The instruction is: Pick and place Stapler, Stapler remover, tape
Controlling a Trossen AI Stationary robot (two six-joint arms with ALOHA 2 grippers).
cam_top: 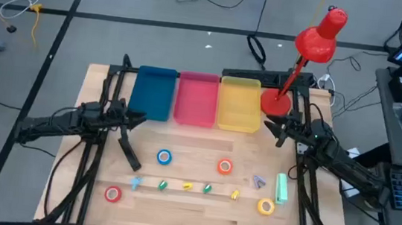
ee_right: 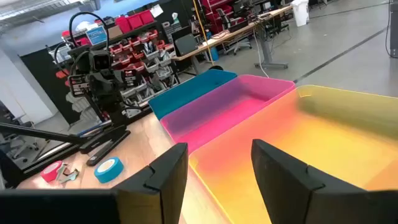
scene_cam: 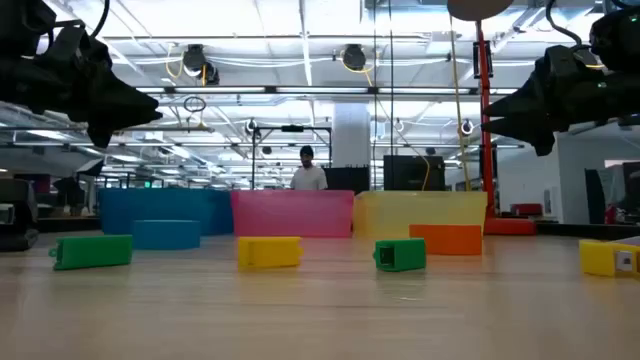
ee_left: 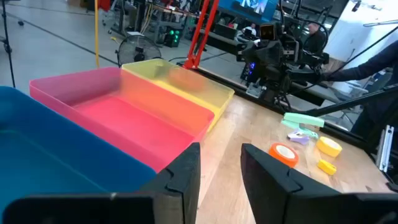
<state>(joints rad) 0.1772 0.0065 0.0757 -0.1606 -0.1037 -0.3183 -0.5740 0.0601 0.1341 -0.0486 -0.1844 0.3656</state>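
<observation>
A black stapler (cam_top: 128,152) lies on the wooden table in front of the blue tray. A mint-green stapler (cam_top: 281,188) and a small purple staple remover (cam_top: 258,181) lie at the right. Four tape rolls lie flat: blue (cam_top: 164,156), orange (cam_top: 224,167), red (cam_top: 112,193), yellow (cam_top: 265,206). My left gripper (cam_top: 139,119) is open and empty, above the table near the blue tray's front edge; its fingers show in the left wrist view (ee_left: 221,168). My right gripper (cam_top: 271,125) is open and empty by the yellow tray's front right corner; its fingers show in the right wrist view (ee_right: 219,168).
Three trays stand side by side at the back: blue (cam_top: 154,93), pink (cam_top: 196,98), yellow (cam_top: 240,105). A red desk lamp (cam_top: 296,62) stands at the back right. Small green and yellow oblong bits (cam_top: 186,186) lie in a row near the front. A person stands far behind the table (scene_cam: 308,170).
</observation>
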